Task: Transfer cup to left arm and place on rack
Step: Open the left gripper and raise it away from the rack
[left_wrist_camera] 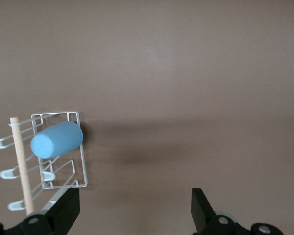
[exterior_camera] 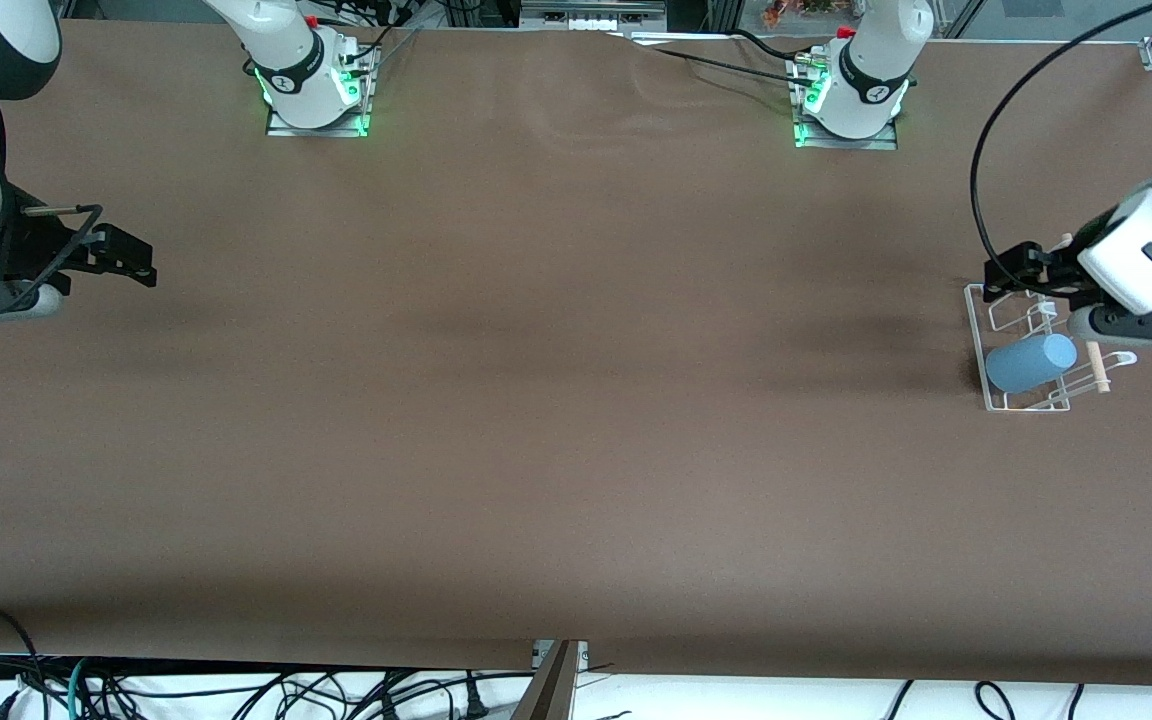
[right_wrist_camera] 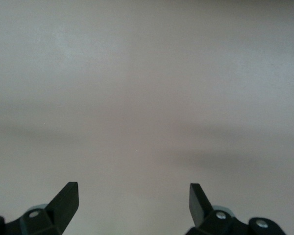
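The light-blue cup point(exterior_camera: 1031, 362) lies on its side on the white wire rack point(exterior_camera: 976, 340), at the left arm's end of the table. In the left wrist view the cup point(left_wrist_camera: 57, 139) shows its closed end and rests across the rack's wires point(left_wrist_camera: 83, 161), beside the pale wooden dowel point(left_wrist_camera: 22, 166). My left gripper point(exterior_camera: 1011, 272) hangs open and empty over the rack's corner; in its own view the left gripper point(left_wrist_camera: 135, 208) has bare cloth between its fingers. My right gripper point(exterior_camera: 136, 262) waits open over the right arm's end of the table. The right gripper point(right_wrist_camera: 134, 203) shows only cloth.
Brown cloth point(exterior_camera: 556, 400) covers the whole table. The two arm bases point(exterior_camera: 314, 85) point(exterior_camera: 848, 100) stand along the edge farthest from the front camera. A black cable point(exterior_camera: 981, 150) loops above the rack. Loose cables point(exterior_camera: 236, 690) hang below the front edge.
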Controlling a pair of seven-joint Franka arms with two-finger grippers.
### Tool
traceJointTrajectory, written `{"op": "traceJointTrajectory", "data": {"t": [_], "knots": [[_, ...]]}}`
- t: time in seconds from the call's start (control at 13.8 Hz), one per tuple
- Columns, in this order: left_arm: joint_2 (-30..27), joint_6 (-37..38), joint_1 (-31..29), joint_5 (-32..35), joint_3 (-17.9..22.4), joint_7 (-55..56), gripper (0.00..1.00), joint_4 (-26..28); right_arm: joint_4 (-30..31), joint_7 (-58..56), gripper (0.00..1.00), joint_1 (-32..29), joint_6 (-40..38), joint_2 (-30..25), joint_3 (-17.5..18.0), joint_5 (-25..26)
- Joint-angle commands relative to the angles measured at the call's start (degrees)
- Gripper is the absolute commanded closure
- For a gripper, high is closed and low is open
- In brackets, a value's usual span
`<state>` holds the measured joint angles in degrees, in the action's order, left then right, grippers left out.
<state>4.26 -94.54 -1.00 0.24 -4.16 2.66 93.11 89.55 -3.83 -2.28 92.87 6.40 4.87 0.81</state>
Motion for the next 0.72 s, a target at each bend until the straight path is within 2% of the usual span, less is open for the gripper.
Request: {"op": "traceJointTrajectory", "data": {"t": [0.0,0.43,0.65], "knots": [[-9.08,-7.67,0.12,-1.21,0.38,2.26,0.0,12.95,-1.49,-0.48,0.0,-0.62,-0.93,0.54,0.32,-1.16],[-8.83,-5.93,0.12,-1.3,0.29,2.61,0.0,12.01,-1.49,-0.65,0.0,-0.62,-0.85,0.54,0.32,-1.08],[-5.33,-1.27,0.12,-1.3,0.29,2.87,0.0,6.31,-1.57,-0.65,0.0,-0.62,-0.76,0.54,0.23,-1.08]]}}
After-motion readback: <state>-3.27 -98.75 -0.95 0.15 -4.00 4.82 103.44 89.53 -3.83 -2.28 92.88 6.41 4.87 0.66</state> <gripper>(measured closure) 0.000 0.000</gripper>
